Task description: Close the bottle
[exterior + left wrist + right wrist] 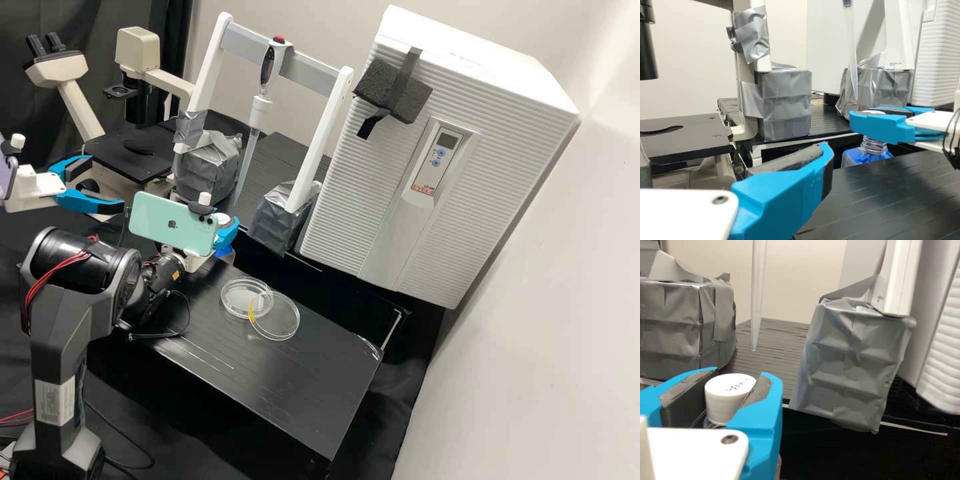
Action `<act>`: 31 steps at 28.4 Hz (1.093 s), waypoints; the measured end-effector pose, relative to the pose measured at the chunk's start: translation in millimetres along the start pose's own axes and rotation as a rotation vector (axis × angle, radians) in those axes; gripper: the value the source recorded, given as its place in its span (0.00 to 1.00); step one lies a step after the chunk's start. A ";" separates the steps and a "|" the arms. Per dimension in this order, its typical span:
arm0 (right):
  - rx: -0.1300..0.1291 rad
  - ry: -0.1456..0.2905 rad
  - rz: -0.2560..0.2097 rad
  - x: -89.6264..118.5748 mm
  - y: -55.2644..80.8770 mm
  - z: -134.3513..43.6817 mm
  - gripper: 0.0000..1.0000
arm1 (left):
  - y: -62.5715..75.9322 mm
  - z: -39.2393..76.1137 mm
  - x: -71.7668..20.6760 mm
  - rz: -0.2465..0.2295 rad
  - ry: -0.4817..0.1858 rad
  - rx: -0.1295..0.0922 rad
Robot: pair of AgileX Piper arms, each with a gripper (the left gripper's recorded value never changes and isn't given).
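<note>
Bottle, with blue liquid in it, stands behind the front black bench just under my right gripper, in front of the taped blocks.

Farthest left, my left gripper hangs beside the microscope with its two blue fingers spread wide and nothing between them. From its wrist I see one finger close up.

Next comes a block wrapped in grey tape, which holds one leg of a white stand.

My right gripper sits over the bottle, and its fingers are closed on the white ribbed cap, with a dark pad against each side. From the left wrist, the threaded neck shows just below those fingers. I cannot tell how far the cap sits onto it.

A pipette hangs from the stand, and its tip points down behind the cap. The second taped block stands to the right of it.

Nearer the front edge lie two clear round dishes, overlapping.

A big white ribbed machine stands at the far right.
</note>
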 end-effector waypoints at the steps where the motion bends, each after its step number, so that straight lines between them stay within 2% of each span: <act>1: -0.001 -0.001 -0.003 -1.2 -0.9 0.6 0.00 | 0.0 0.0 0.0 0.000 0.000 0.000; 6: -0.006 -0.009 -0.020 -5.2 -4.8 3.0 0.00 | 0.0 0.0 0.0 0.000 0.000 0.000; 12: 0.002 -0.006 -0.016 -6.4 -6.5 0.8 0.00 | 0.0 0.0 0.0 0.000 0.000 0.000; 31: 0.003 0.002 -0.025 -6.5 -9.5 -1.8 0.00 | 0.0 0.0 0.0 0.000 0.000 0.000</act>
